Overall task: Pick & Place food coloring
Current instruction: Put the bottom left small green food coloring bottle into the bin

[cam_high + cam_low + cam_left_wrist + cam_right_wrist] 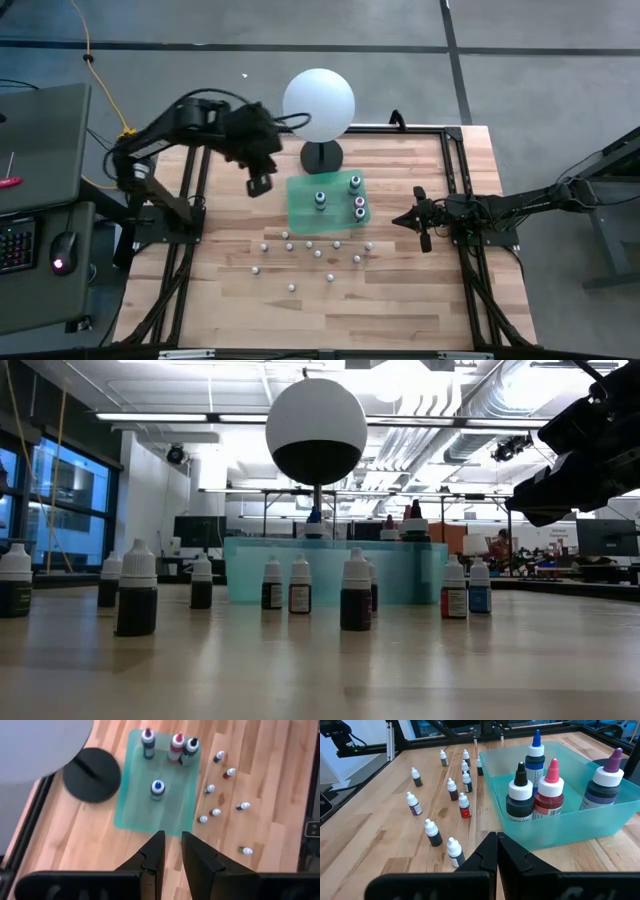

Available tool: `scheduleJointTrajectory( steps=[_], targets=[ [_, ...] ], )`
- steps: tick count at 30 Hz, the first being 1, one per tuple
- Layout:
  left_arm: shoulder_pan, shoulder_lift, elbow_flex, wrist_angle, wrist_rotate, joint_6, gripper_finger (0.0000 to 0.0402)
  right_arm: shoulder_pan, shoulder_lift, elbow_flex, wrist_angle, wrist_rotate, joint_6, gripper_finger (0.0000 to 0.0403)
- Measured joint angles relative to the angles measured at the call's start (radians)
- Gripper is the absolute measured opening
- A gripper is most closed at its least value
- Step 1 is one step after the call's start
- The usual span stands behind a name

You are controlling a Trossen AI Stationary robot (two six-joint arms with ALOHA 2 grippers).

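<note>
The food coloring in play is 4 larger bottles standing upright in a shallow teal tray (300, 205) at the bench's middle: a blue-tipped bottle (157, 789) alone toward the left arm's side, and a purple-tipped bottle (605, 782), a pink-tipped bottle (550, 790) and a black-tipped bottle (520, 795) grouped along the far side. Many tiny dropper bottles (318, 254) stand scattered on the bare wood just in front of the tray.

The left pincer (171, 851) hovers above the tray's left edge, its fingers a narrow gap apart and empty; the blue-tipped bottle lies straight ahead of it and below, long axis vertical. The right pincer (497, 851) waits low at the tray's right side, fingers pressed together, holding nothing.

The left arm looks better placed for the lone bottle.
</note>
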Motion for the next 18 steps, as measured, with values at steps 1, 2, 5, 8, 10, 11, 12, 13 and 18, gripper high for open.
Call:
scheduleJointTrajectory(
  steps=[1, 2, 5, 8, 10, 11, 12, 13, 18],
  targets=[
    [-0.011, -0.027, -0.031, 0.000, -0.021, -0.022, 0.0062, 0.000, 0.000, 0.000, 0.000, 0.000, 0.000, 0.0000],
    [-0.023, -0.056, -0.072, -0.001, -0.040, -0.051, 0.0062, 0.000, 0.000, 0.000, 0.000, 0.000, 0.000, 0.0000],
    [-0.063, -0.144, -0.232, 0.028, -0.097, -0.172, 0.0062, 0.000, 0.000, 0.000, 0.000, 0.000, 0.000, 0.0000],
    [-0.113, -0.243, -0.427, 0.120, -0.104, -0.308, 0.0062, 0.000, 0.000, 0.000, 0.000, 0.000, 0.000, 0.0000],
    [-0.150, -0.304, -0.560, 0.201, -0.097, -0.390, 0.0062, 0.000, 0.000, 0.000, 0.000, 0.000, 0.000, 0.0000],
    [-0.169, -0.331, -0.622, 0.235, -0.097, -0.430, 0.0062, 0.000, 0.000, 0.000, 0.000, 0.000, 0.000, 0.0000],
    [-0.186, -0.354, -0.682, 0.265, -0.097, -0.470, 0.0062, 0.000, 0.000, 0.000, 0.000, 0.000, 0.000, 0.0000],
    [-0.201, -0.374, -0.735, 0.292, -0.097, -0.511, 0.0062, 0.000, 0.000, 0.000, 0.000, 0.000, 0.000, 0.0000],
    [-0.279, -0.426, -0.960, 0.397, -0.044, -0.662, 0.0062, 0.000, 0.000, 0.000, 0.000, 0.000, 0.000, 0.0000]
  ],
)
